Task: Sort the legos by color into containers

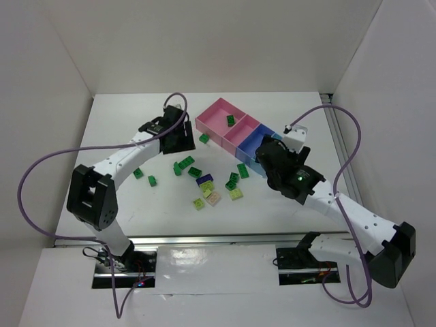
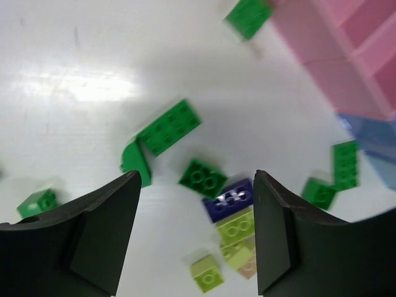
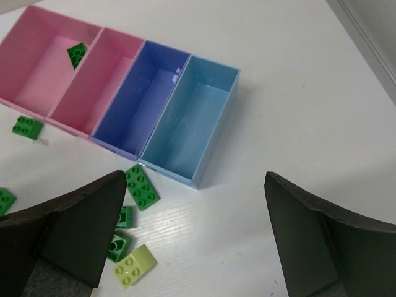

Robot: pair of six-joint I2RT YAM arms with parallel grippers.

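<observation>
The containers form a joined row: a large pink bin (image 3: 37,68) holding one green brick (image 3: 77,54), a smaller pink bin (image 3: 99,80), a violet-blue bin (image 3: 139,102) and a light blue bin (image 3: 192,117); the last three hold nothing. Legos lie loose on the table: green bricks (image 1: 182,165), a dark blue-purple brick (image 2: 229,199), yellow-green bricks (image 2: 207,273) and a beige brick (image 1: 214,198). My left gripper (image 2: 197,235) is open and empty, above the middle cluster. My right gripper (image 3: 195,229) is open and empty, above the table in front of the light blue bin.
Two green bricks (image 1: 138,173) lie apart at the left near my left arm. One green brick (image 1: 204,138) lies just beside the large pink bin. White walls close in the table on three sides. Purple cables (image 1: 41,170) loop off both arms.
</observation>
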